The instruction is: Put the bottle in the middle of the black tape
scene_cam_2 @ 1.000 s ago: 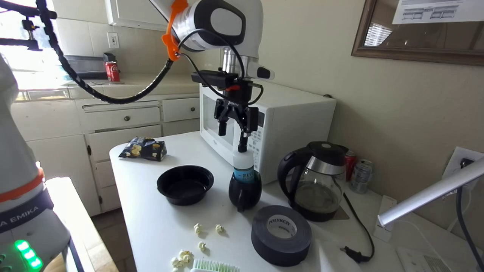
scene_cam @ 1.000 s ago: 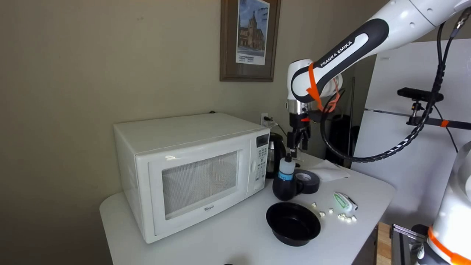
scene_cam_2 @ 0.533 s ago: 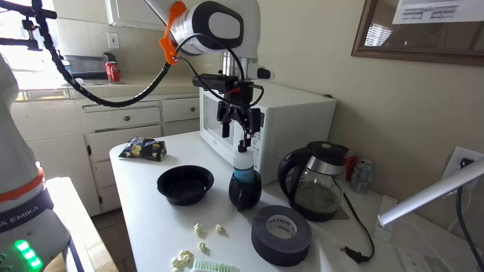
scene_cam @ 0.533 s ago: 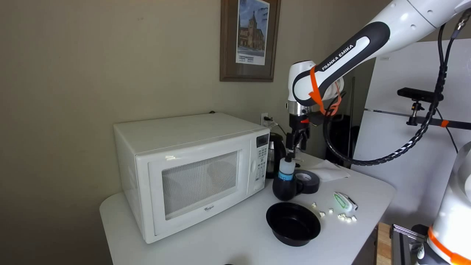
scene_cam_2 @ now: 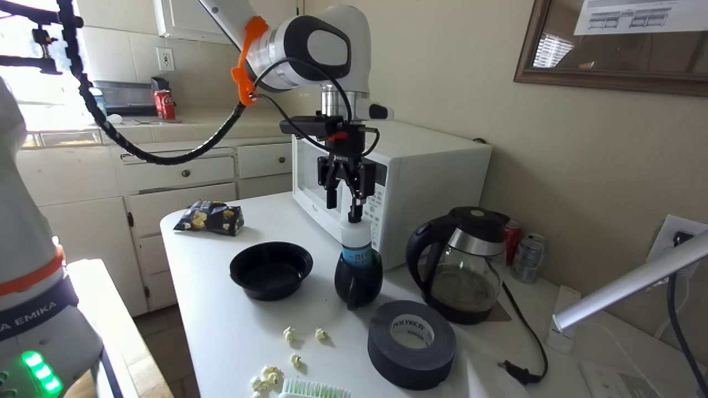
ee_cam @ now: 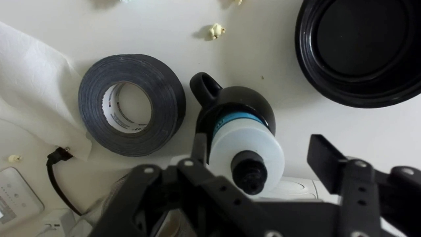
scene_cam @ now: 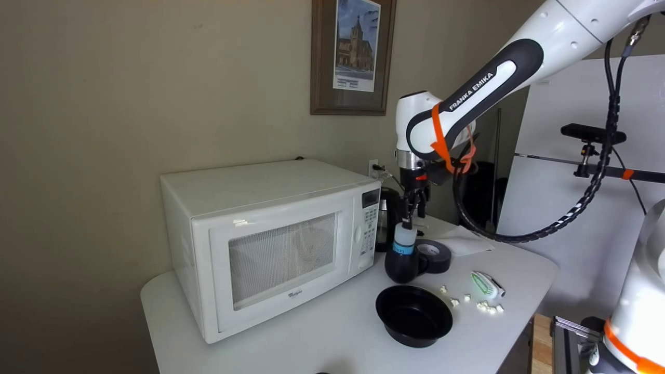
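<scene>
The bottle is whitish with a light-blue label and a black cap. It stands in a black mug and shows in both exterior views and the wrist view; its lower part is hidden in the mug. My gripper is open and points down at the bottle's cap. In the wrist view the gripper has the bottle's top between its fingers, closer to the left finger, with a gap at the right. The black tape lies flat beside the mug, its hole upward and holding nothing; it also shows in an exterior view.
A white microwave stands right beside the mug. A black bowl, a glass kettle, a chip bag, several popcorn pieces, a brush and white paper are on the table. The mug's handle points toward the tape.
The arm has come down, and the gripper has shifted sideways toward the microwave, more over the bottle. It has started to close. The bottle, mug and tape have not moved.
</scene>
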Controlling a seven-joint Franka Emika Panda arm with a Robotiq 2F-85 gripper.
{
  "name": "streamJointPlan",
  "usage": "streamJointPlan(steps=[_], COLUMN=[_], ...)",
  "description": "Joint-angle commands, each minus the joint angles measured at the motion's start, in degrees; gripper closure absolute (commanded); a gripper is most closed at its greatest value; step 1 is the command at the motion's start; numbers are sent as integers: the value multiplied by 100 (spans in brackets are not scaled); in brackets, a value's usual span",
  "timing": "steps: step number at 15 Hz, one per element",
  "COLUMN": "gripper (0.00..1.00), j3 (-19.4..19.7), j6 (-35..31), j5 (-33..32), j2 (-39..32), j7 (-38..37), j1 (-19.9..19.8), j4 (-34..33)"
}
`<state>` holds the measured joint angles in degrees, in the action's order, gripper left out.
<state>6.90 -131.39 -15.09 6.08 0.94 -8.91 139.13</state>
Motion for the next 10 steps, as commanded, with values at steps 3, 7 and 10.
streamJointPlan(steps=[3, 7, 10], gripper=[22, 21, 26], j3=[-11, -2, -16], j6=[-53, -17, -2], j5=[-105, -69, -80], j2=[-294, -493, -609], j7=[-154, -113, -129], j1=[43, 57, 85], j4=[-203, -396, -495])
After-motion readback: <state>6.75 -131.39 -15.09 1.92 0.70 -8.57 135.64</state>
